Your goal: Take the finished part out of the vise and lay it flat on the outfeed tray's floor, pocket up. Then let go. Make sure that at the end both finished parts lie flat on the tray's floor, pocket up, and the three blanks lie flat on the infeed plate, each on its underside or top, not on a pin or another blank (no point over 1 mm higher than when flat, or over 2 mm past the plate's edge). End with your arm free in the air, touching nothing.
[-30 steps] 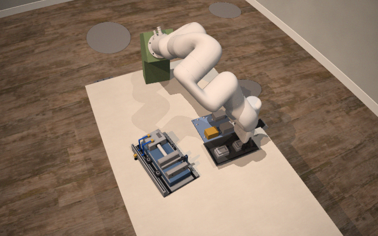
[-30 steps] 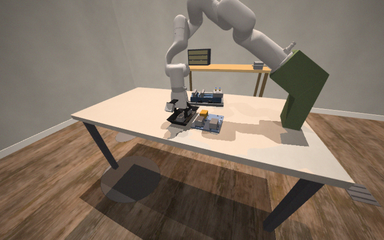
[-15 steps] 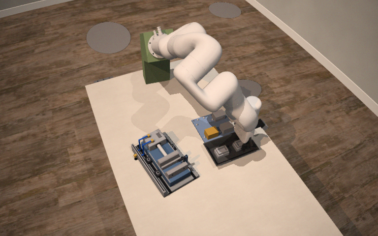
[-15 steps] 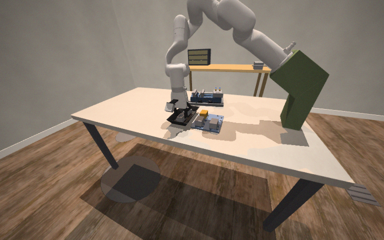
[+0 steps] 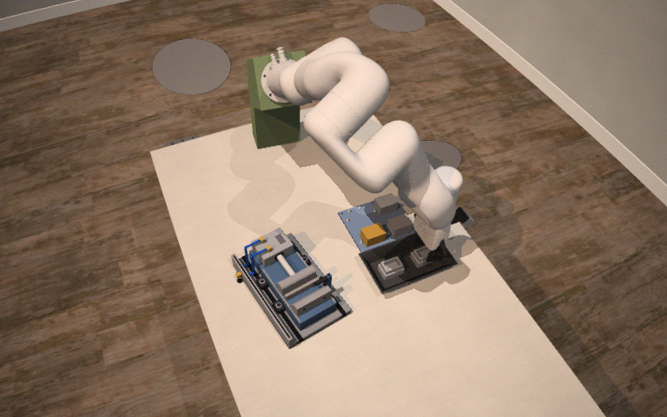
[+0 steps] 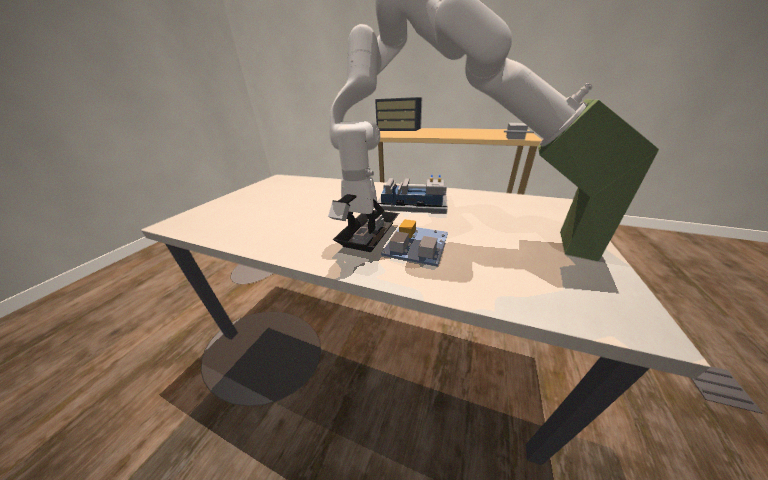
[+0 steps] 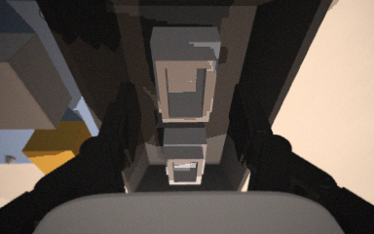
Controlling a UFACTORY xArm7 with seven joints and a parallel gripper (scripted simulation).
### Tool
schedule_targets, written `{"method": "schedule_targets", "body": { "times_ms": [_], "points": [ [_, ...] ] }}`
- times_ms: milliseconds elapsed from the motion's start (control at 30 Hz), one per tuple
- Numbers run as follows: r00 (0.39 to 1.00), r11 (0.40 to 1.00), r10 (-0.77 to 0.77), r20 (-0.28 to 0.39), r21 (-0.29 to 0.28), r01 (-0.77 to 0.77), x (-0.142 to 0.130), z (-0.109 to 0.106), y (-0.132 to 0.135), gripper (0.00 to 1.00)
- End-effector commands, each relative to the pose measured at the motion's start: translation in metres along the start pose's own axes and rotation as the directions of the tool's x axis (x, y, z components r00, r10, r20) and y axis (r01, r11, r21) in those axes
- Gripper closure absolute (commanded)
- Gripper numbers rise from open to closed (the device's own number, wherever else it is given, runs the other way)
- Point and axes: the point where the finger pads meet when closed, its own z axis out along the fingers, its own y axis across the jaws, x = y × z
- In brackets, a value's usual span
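Observation:
The finished part, a grey block with its pocket facing up, lies flat on the floor of the black outfeed tray. In the top view the part is partly hidden by the wrist. My gripper is open, with one dark finger on each side of the part and a gap to both. It hangs just above the tray in the exterior view, where the gripper also shows. The blue vise stands to the left with nothing between its jaws.
A second grey pocketed part lies in the tray's left half. A blue plate with two grey blocks and an orange block adjoins the tray at the back. My green base pedestal stands at the table's far end.

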Motion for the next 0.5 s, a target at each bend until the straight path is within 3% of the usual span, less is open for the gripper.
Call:
{"method": "schedule_targets", "body": {
  "times_ms": [0, 333, 467],
  "points": [
    [1.000, 1.000, 0.000, -0.003, -0.002, 0.000, 0.001, -0.017, 0.001, 0.31],
    [1.000, 1.000, 0.000, -0.003, -0.002, 0.000, 0.001, -0.072, 0.001, 0.31],
    [1.000, 1.000, 0.000, -0.003, -0.002, 0.000, 0.001, -0.083, 0.001, 0.31]
  ]
}}
